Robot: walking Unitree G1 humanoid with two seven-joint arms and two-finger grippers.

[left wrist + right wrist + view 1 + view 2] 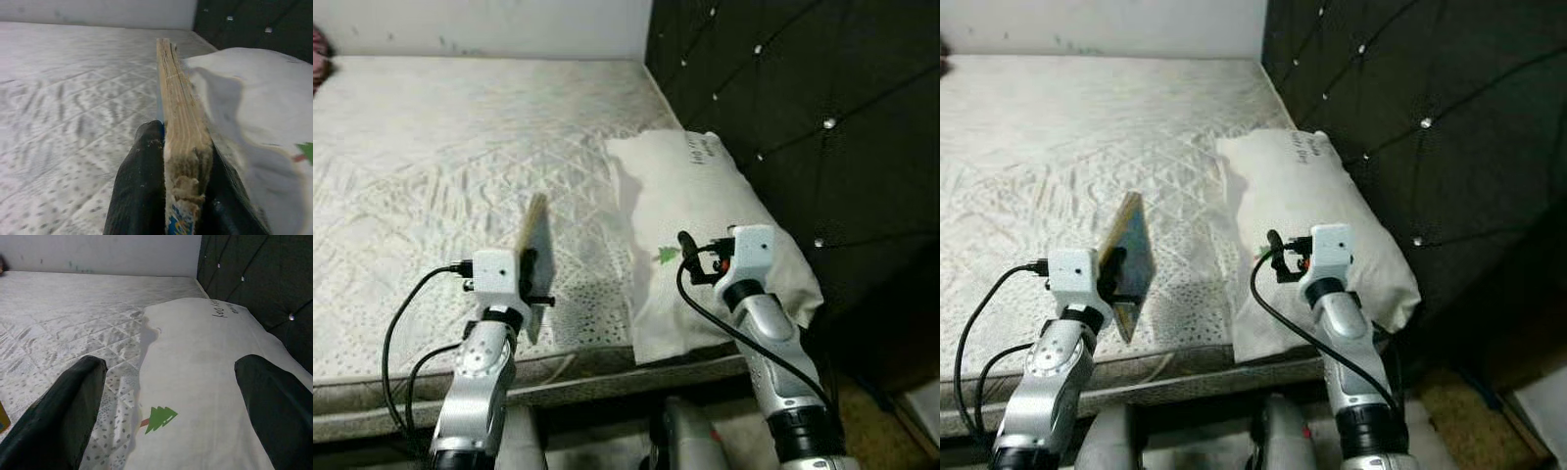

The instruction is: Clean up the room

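1. Left gripper [1121, 279], raised over the near edge of the mattress [431, 147], clamps a thin, worn book [1131, 259] edge-up between its fingers [139, 196]; the book is off the bed and in transit
2. Right gripper [171, 396], fingers spread and holding nothing, hovers over the white pillow [705, 225], which lies against the dark tufted headboard [803, 98]
3. Judged progress: one item collected but not yet put away; a reddish object [318, 54] at the far edge may remain
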